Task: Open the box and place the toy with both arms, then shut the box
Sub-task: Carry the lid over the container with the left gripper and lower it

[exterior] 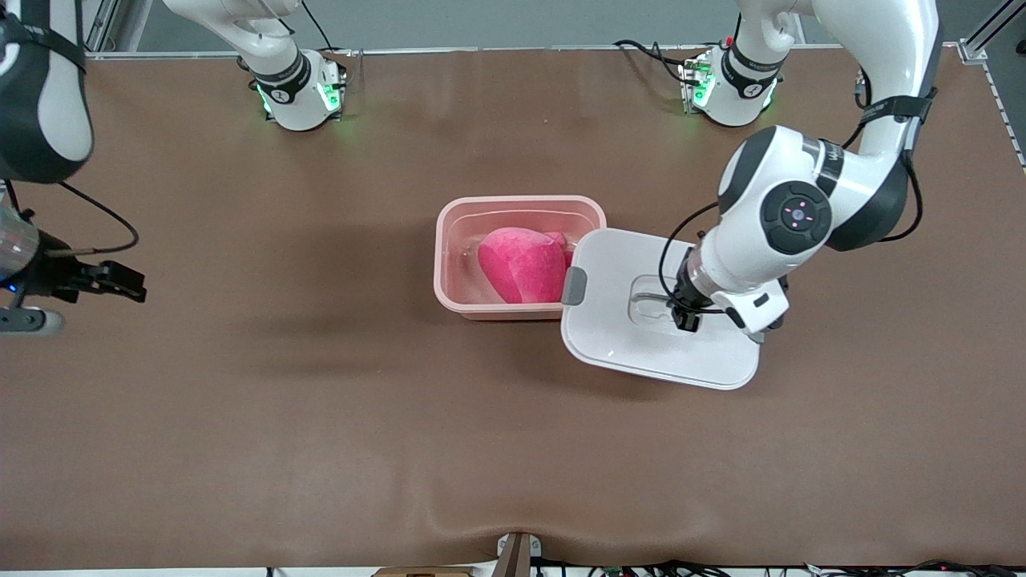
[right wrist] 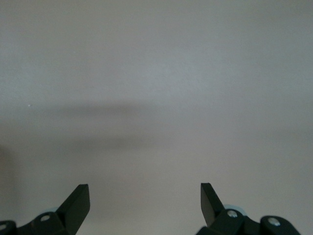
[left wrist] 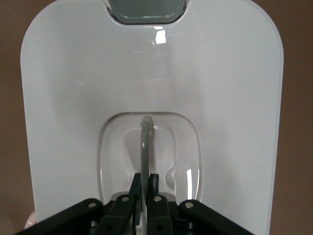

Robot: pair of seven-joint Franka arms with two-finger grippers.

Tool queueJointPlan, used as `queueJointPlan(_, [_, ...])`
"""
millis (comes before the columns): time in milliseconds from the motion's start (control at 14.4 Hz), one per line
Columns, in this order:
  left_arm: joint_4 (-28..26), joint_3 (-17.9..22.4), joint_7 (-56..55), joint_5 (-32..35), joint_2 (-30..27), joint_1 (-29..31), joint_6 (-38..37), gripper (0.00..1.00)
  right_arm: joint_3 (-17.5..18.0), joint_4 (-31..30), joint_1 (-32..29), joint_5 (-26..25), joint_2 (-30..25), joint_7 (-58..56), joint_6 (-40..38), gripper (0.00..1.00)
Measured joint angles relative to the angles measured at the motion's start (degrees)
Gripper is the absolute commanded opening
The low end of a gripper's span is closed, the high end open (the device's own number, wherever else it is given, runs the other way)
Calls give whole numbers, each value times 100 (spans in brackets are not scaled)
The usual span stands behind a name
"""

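Note:
The box's pink tub (exterior: 449, 240) stands open mid-table with the hot-pink toy (exterior: 521, 264) lying inside. The white lid (exterior: 625, 344) sits beside the tub toward the left arm's end, its grey clip (exterior: 574, 286) overlapping the tub's rim. My left gripper (exterior: 685, 316) is shut on the lid's thin centre handle (left wrist: 145, 147); in the left wrist view the lid (left wrist: 73, 98) fills the picture, with the left gripper (left wrist: 145, 182) pinching that handle. My right gripper (exterior: 132, 284) waits open over bare table at the right arm's end. In its own view the right gripper (right wrist: 145, 196) holds nothing.
The brown table mat (exterior: 321, 417) spreads around the box. Both arm bases (exterior: 300, 92) glow green along the table's edge farthest from the front camera. Cables (exterior: 657, 56) lie near the left arm's base.

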Motion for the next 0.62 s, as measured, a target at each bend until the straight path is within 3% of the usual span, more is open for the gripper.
queueJointPlan(277, [4,-2,-374,0,0,-239,11,0,-1,-392,-254,108,-455,125,-96,100])
queueJointPlan(624, [23,-10,-1149,216,0,-729,29,0,132,-304,-253,346,-688,441,-545,100])
